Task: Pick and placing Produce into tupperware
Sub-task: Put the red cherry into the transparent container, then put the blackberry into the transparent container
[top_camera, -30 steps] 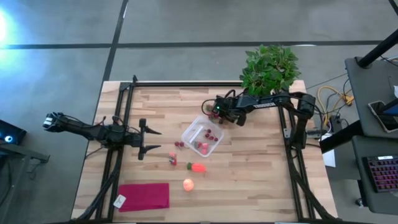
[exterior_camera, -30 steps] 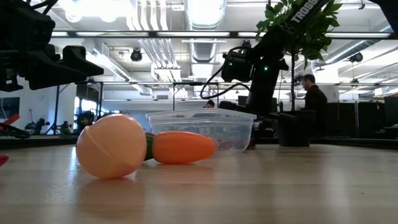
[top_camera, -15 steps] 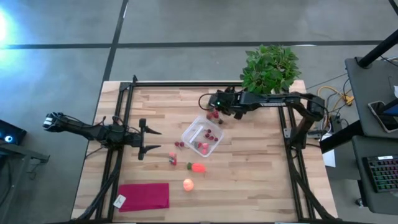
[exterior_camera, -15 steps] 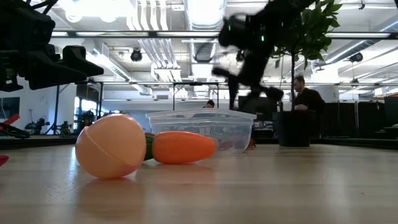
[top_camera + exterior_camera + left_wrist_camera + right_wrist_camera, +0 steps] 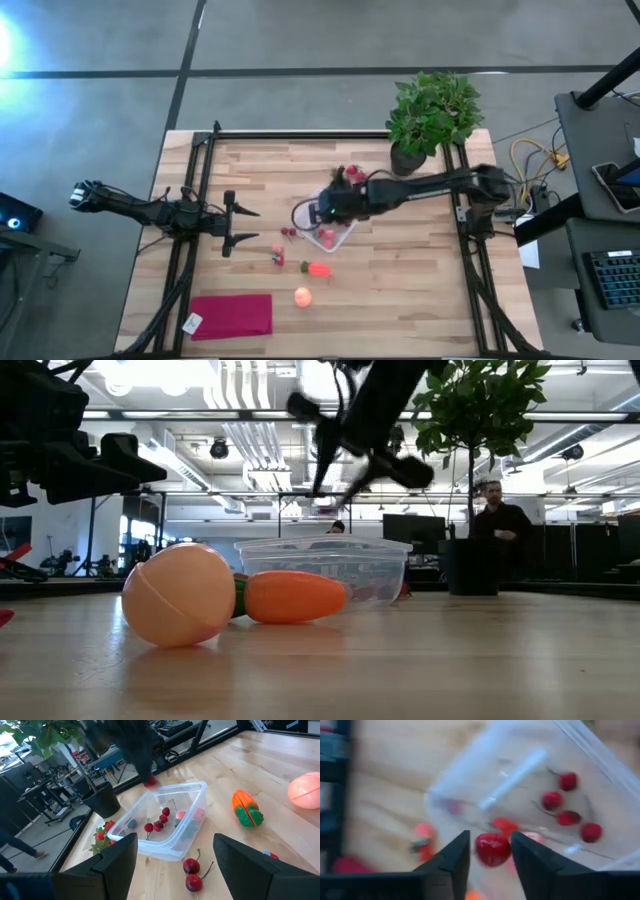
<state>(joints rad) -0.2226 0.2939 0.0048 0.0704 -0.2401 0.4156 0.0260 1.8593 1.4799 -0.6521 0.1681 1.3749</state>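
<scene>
The clear tupperware (image 5: 342, 238) stands mid-table with several dark-red berries (image 5: 159, 822) inside. My right gripper (image 5: 492, 837) hovers over the tupperware (image 5: 520, 785), shut on a red berry (image 5: 492, 849). The carrot piece (image 5: 318, 268) and the pale orange round fruit (image 5: 302, 296) lie on the wood nearer the front edge. Two cherries (image 5: 192, 872) lie beside the tupperware's near wall. More red pieces (image 5: 352, 175) lie beyond its far corner. My left gripper (image 5: 243, 225) waits open at the left, touching nothing. My right gripper has the red berry (image 5: 506, 851) between its two fingers (image 5: 527, 857), a little back from their tips. The fingers slant down from the table's right side. The berry hangs clear above the open tupperware. The picture is blurred, so the contact on each side is unclear.
A potted plant (image 5: 432, 115) stands at the far right corner. A magenta cloth (image 5: 232, 315) lies flat at the near left. A small red piece (image 5: 277, 255) lies left of the carrot. People show in the room beyond the table (image 5: 500, 520).
My right gripper has risen from the red pieces near the plant pot. It has swung toward the table's near edge to a place above the tupperware, rolling as it went and carrying a red berry.
</scene>
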